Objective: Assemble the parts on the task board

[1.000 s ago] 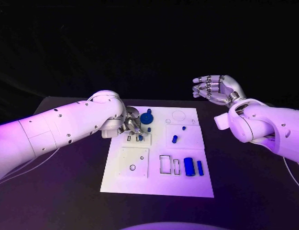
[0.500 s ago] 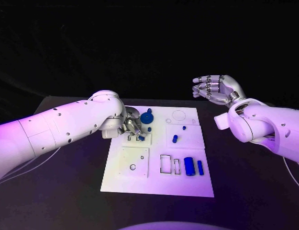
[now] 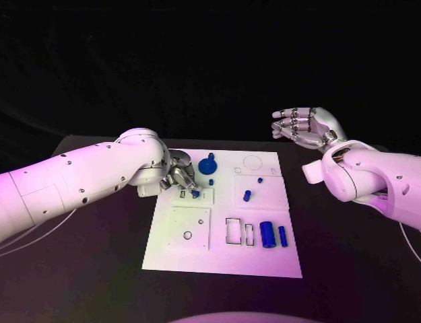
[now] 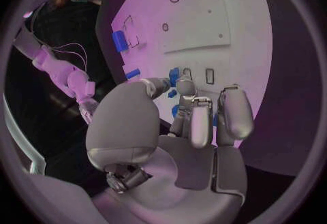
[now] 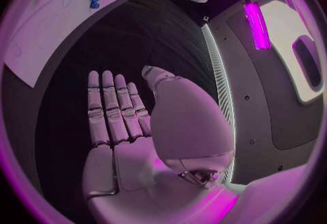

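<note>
The white task board lies in the middle of the table. My left hand hovers low over its far left corner, fingers curled, and pinches a small blue part between thumb and finger beside two narrow slots. A blue round part stands just right of that hand. Two small blue pegs sit mid-board. Two blue cylinders lie near the rectangular cut-outs at the near right. My right hand is raised beyond the board's far right corner, fingers apart and holding nothing.
The board has a square inset with a round hole at its near left and an outlined circle at the far right. Black table surrounds the board on all sides. My right forearm hangs over the table's right side.
My left arm has shifted a little to the left while its hand stays at the slots. The right hand has not moved.
</note>
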Motion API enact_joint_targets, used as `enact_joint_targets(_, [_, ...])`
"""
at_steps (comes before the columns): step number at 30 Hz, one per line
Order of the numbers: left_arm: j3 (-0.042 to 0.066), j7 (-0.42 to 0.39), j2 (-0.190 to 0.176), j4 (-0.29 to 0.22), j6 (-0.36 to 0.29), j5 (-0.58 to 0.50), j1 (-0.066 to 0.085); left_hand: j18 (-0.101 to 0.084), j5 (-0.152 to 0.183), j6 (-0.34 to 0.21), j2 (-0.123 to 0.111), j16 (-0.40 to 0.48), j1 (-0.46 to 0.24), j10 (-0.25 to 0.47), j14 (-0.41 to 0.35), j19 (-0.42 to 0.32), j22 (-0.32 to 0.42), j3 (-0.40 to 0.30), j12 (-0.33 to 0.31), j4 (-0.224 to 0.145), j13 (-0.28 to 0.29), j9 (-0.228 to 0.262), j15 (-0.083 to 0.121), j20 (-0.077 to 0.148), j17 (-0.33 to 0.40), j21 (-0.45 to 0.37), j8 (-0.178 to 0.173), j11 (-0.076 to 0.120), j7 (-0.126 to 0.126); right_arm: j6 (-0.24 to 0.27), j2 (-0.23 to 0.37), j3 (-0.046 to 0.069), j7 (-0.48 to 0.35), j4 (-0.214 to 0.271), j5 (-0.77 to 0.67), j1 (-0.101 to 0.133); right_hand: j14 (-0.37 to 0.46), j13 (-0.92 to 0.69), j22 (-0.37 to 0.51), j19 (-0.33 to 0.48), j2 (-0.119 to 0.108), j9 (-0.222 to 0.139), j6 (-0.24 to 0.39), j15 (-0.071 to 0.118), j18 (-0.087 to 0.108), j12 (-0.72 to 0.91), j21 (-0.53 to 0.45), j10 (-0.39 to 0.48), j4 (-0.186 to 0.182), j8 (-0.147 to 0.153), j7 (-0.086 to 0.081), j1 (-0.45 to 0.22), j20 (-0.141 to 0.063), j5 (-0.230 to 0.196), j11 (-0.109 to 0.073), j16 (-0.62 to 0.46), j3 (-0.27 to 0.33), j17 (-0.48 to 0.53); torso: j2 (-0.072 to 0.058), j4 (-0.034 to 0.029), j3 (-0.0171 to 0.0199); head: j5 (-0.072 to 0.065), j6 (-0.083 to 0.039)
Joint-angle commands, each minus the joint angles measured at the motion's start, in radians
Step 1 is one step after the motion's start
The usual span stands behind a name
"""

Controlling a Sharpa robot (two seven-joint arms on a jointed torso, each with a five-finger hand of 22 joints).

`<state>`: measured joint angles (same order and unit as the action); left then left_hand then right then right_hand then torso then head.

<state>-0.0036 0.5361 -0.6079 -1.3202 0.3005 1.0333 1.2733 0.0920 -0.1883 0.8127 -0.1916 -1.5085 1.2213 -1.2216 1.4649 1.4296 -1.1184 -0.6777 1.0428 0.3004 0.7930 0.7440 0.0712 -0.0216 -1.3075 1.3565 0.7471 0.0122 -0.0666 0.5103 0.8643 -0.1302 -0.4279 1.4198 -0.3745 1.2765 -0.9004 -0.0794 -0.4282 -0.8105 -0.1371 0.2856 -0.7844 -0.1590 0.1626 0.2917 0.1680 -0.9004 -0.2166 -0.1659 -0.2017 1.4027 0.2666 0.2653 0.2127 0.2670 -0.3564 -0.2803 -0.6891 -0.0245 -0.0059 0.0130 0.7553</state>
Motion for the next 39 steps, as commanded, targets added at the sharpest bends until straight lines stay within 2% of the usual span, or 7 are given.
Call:
enact_joint_targets(1, [0.003, -0.017, -0.018, -0.028, -0.088, -0.023, 0.000, -0.009, -0.019, 0.012, -0.005, -0.006, -0.013, -0.012, 0.074, -0.001, -0.001, -0.227, 0.006, -0.237, 0.006, 0.002, 0.007, 0.001, -0.136, 0.004, -0.001, 0.002, 0.001, -0.011, 0.002, 0.000, -0.011, 0.001, -0.009, -0.001, 0.003, 0.001, 0.001, -0.005, -0.002, -0.002, 0.005, -0.008, 0.017, -0.002, -0.006, 0.006, 0.005, 0.006, -0.073, -0.008, 0.006, 0.001, -0.002, -0.003, 0.000, 0.002, 0.002, -0.0014, 0.0006, 0.000, 0.001])
enact_joint_targets(5, [0.004, -0.018, -0.036, -0.049, -0.118, -0.020, 0.000, -0.009, -0.056, 0.022, -0.012, -0.007, -0.025, -0.019, 0.075, -0.001, -0.001, -0.233, 0.007, -0.247, 0.006, 0.007, 0.009, 0.002, -0.137, 0.004, -0.003, 0.004, 0.003, -0.010, 0.004, 0.000, -0.011, 0.002, -0.008, -0.001, 0.003, 0.001, 0.002, -0.005, -0.002, -0.002, 0.005, -0.008, 0.017, -0.002, -0.007, 0.006, 0.005, 0.006, -0.073, -0.009, 0.006, 0.001, -0.002, -0.004, 0.000, 0.002, 0.001, -0.0027, 0.0000, 0.001, 0.000])
enact_joint_targets(10, [0.004, -0.017, -0.046, -0.070, -0.133, 0.014, -0.008, -0.009, -0.084, 0.028, -0.018, -0.010, -0.033, -0.027, 0.076, 0.001, -0.003, -0.237, 0.010, -0.255, 0.010, 0.012, 0.011, 0.004, -0.142, 0.006, -0.004, 0.006, 0.005, -0.012, 0.006, 0.000, -0.011, 0.009, -0.006, -0.001, 0.003, 0.003, 0.004, -0.005, -0.001, -0.003, 0.005, -0.008, 0.017, -0.001, -0.008, 0.007, 0.004, 0.006, -0.074, -0.015, 0.006, 0.000, -0.002, -0.005, 0.001, 0.003, 0.001, -0.0031, -0.0005, 0.002, 0.001])
enact_joint_targets(16, [0.004, -0.019, -0.046, -0.077, -0.159, 0.072, -0.027, -0.010, -0.111, 0.035, -0.024, -0.013, -0.038, -0.033, 0.078, 0.003, -0.008, -0.239, 0.014, -0.261, 0.015, 0.016, 0.013, 0.005, -0.148, 0.008, -0.004, 0.008, 0.007, -0.013, 0.008, 0.000, -0.012, 0.012, -0.005, -0.002, 0.003, 0.005, 0.007, -0.006, 0.002, -0.003, 0.005, -0.008, 0.017, -0.001, -0.011, 0.008, 0.003, 0.007, -0.074, -0.021, 0.007, 0.000, -0.001, -0.007, 0.001, 0.004, 0.002, -0.0038, -0.0007, 0.003, 0.002])
enact_joint_targets(22, [0.003, -0.022, -0.041, -0.074, -0.191, 0.118, -0.047, -0.012, -0.147, 0.044, -0.031, -0.016, -0.045, -0.045, 0.080, 0.007, -0.018, -0.240, 0.023, -0.268, 0.026, 0.020, 0.015, 0.006, -0.156, 0.013, -0.006, 0.011, 0.010, -0.012, 0.009, 0.000, -0.013, 0.012, -0.005, -0.002, 0.003, 0.006, 0.008, -0.006, 0.002, -0.004, 0.006, -0.009, 0.017, 0.000, -0.011, 0.008, 0.003, 0.007, -0.074, -0.023, 0.007, -0.001, -0.001, -0.008, 0.001, 0.004, 0.000, -0.0002, -0.0010, 0.006, -0.001])
enact_joint_targets(29, [0.001, -0.025, -0.039, -0.071, -0.220, 0.145, -0.056, -0.015, -0.181, 0.055, -0.039, -0.022, -0.051, -0.062, 0.083, 0.015, -0.039, -0.239, 0.040, -0.273, 0.049, 0.023, 0.018, 0.008, -0.168, 0.024, -0.008, 0.014, 0.013, -0.015, 0.009, 0.000, -0.015, 0.011, -0.003, -0.003, 0.003, 0.007, 0.010, -0.006, 0.004, -0.004, 0.006, -0.009, 0.017, 0.000, -0.012, 0.009, 0.003, 0.007, -0.074, -0.027, 0.007, 0.000, -0.001, -0.009, 0.001, 0.005, -0.001, 0.0006, 0.0000, 0.006, -0.003])
enact_joint_targets(39, [0.001, -0.021, -0.039, -0.071, -0.199, 0.156, -0.058, -0.016, -0.192, 0.059, -0.041, -0.023, -0.052, -0.067, 0.083, 0.017, -0.042, -0.239, 0.046, -0.275, 0.057, 0.025, 0.019, 0.009, -0.171, 0.026, -0.009, 0.015, 0.014, -0.018, 0.007, 0.000, -0.016, 0.010, -0.002, -0.005, 0.003, 0.007, 0.011, -0.007, 0.005, -0.005, 0.006, -0.009, 0.017, 0.001, -0.013, 0.009, 0.002, 0.008, -0.075, -0.029, 0.007, 0.001, -0.001, -0.010, 0.001, 0.006, -0.001, -0.0010, 0.0002, 0.006, 0.000])
